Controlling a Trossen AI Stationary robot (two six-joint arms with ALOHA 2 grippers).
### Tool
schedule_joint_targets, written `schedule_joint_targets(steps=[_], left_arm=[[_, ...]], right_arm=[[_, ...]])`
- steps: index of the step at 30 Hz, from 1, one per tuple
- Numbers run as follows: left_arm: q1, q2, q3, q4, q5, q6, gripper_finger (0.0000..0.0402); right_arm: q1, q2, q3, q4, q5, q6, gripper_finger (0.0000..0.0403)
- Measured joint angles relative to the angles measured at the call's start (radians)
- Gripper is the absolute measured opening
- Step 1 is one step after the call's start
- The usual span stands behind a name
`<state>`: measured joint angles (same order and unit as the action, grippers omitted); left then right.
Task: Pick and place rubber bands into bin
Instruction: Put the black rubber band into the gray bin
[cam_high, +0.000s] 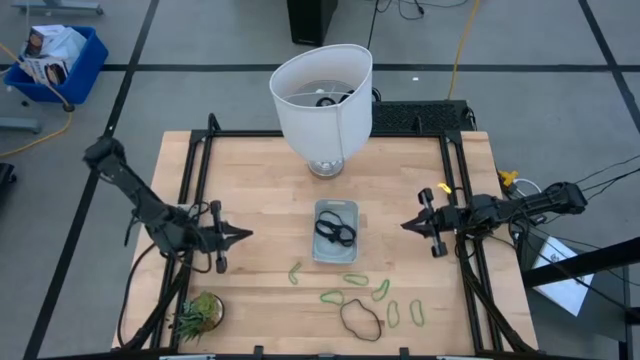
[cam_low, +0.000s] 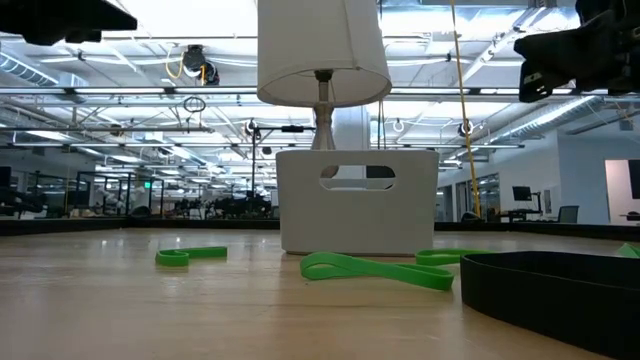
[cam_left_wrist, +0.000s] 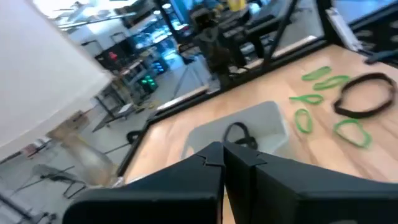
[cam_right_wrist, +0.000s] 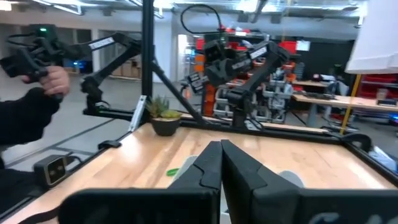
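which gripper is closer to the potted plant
Left. The left gripper hovers on the same side as the potted plant in the high view; the right gripper is across the table, beyond the bin.

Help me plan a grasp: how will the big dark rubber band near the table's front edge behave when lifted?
The dark rubber band lies in a wavy, uneven loop, so it is probably floppy and will sag when pinched. It looks thin and flat, so likely light and unlikely to roll. Standing on its edge on the table, it may slide before fingers grip it.

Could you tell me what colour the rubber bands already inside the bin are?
Black rubber bands in the bin; high view.
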<state>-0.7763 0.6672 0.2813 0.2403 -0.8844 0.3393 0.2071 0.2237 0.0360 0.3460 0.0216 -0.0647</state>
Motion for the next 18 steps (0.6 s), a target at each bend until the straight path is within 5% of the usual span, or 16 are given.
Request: schedule_joint_targets(steps=[10,18], left_arm=[[0.089,0.0,-0.001,0.056,0.224,-0.091,0.0003],[0.171,0.0,-0.001,0.192,0.259,-0.062,0.0031]], right_arm=[[0.074,0.148,0.013,0.07,-0.027,0.051,0.0],[0.286,0.522,0.225,0.086,0.123,0.046,0.0]])
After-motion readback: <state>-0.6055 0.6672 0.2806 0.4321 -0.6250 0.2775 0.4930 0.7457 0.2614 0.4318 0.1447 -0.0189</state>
